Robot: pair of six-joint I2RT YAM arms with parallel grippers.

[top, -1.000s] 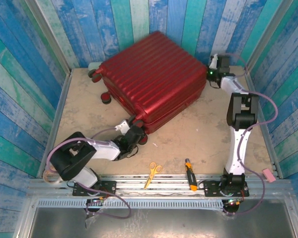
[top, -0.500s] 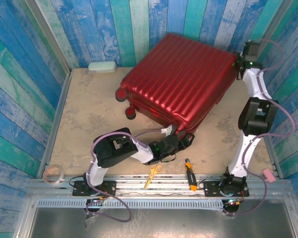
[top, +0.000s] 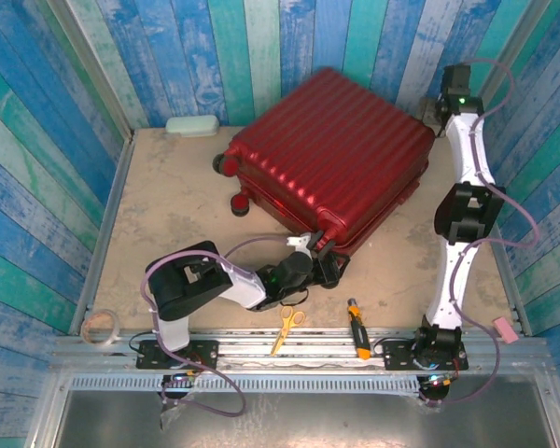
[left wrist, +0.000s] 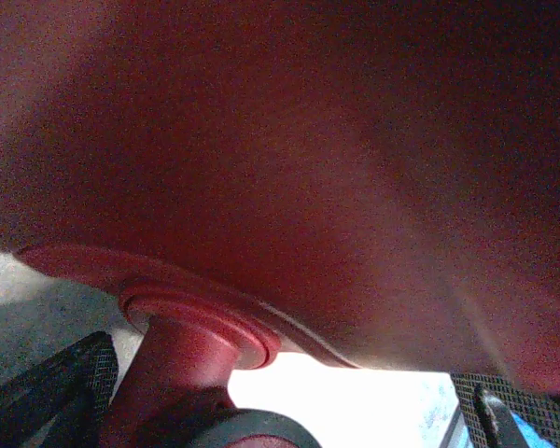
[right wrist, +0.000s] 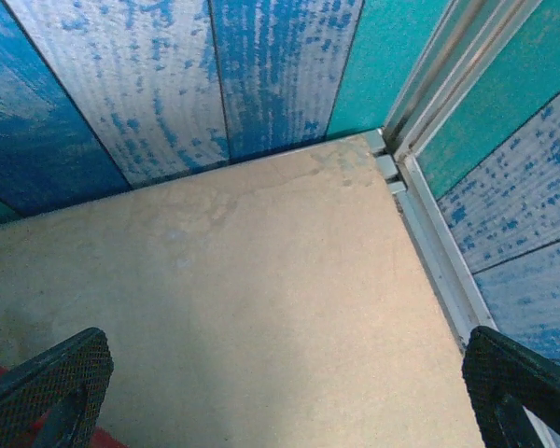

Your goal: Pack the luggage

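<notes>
The luggage [top: 331, 154], a dark-red ribbed hard-shell suitcase, lies closed and flat at the back middle of the table, its small wheels [top: 228, 165] on its left side. My left gripper [top: 328, 265] is at the case's near corner, open. In the left wrist view the red shell [left wrist: 289, 159] hangs close above the left gripper [left wrist: 280, 415], and a red stem [left wrist: 182, 350] under the shell stands between its spread fingers. My right gripper [top: 436, 110] is at the case's far right corner, open. In the right wrist view the right gripper [right wrist: 285, 392] has bare table between its fingers.
Yellow-handled scissors [top: 287, 322] and a yellow-black tool [top: 357, 341] lie near the front rail. A tape roll [top: 98, 327] sits at the front left, a pale green pouch [top: 189, 126] at the back wall, a pink item [top: 504, 329] on the right frame. Blue plank walls enclose the table [right wrist: 261, 280].
The luggage has slid to the right. My left arm followed its near corner rightward, my right arm swung into the back right corner, and both grippers have opened wider.
</notes>
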